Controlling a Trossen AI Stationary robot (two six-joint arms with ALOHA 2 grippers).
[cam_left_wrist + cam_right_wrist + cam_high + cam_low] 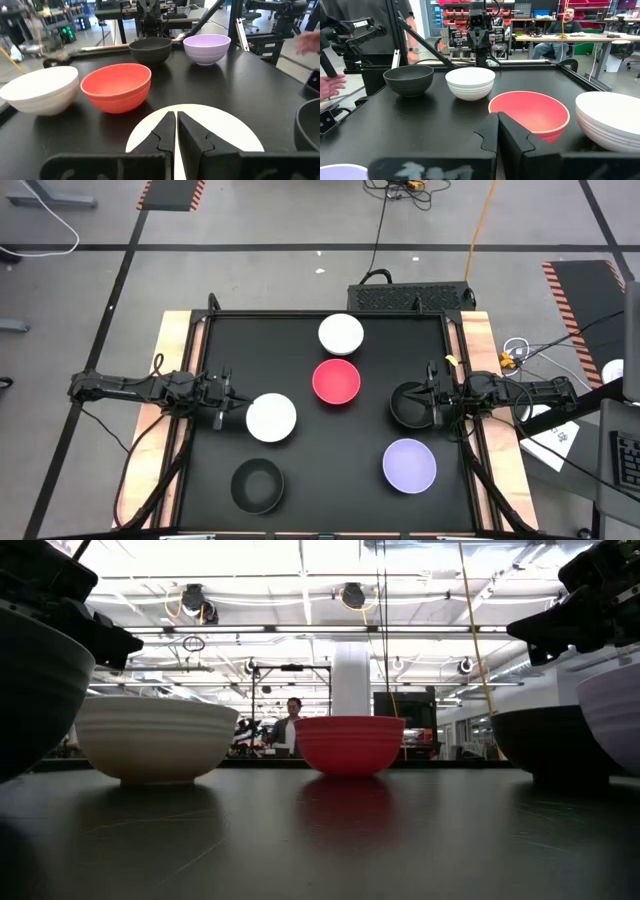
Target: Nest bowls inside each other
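Note:
Six bowls stand on their bases, apart from one another, on the black table top. A white bowl [341, 333] is at the far middle and a red bowl [336, 382] just nearer. A second white bowl [271, 418] is left of centre, with a black bowl [257, 484] at the near left. Another black bowl [412, 404] is on the right, and a lavender bowl [409, 465] at the near right. My left gripper [243, 410] is shut, level, above the left rim of the white bowl [225, 130]. My right gripper [430, 402] is shut above the right black bowl's rim.
The table's raised edges and wooden side rails [172, 380] frame the work area. A person stands beside the table, a hand [330, 85] close to its edge. Another person [565, 25] sits at a desk beyond. Bare table top [330, 470] lies at the near middle.

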